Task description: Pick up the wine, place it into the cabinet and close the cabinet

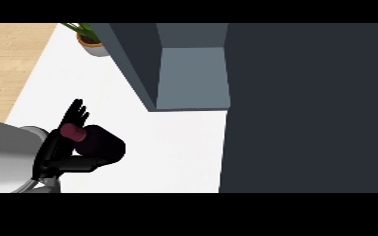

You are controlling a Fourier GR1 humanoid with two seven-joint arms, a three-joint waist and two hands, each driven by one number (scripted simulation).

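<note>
The left hand (pixel 70 130) is open beside the wine (pixel 96 142), a dark bottle with a red cap, near the counter's (pixel 177 150) left edge. The bottle's long axis lies almost along the line of sight, cap uppermost. The open cabinet (pixel 192 77) lies toward the counter's far edge, up and right of the hand. The right hand is not visible.
</note>
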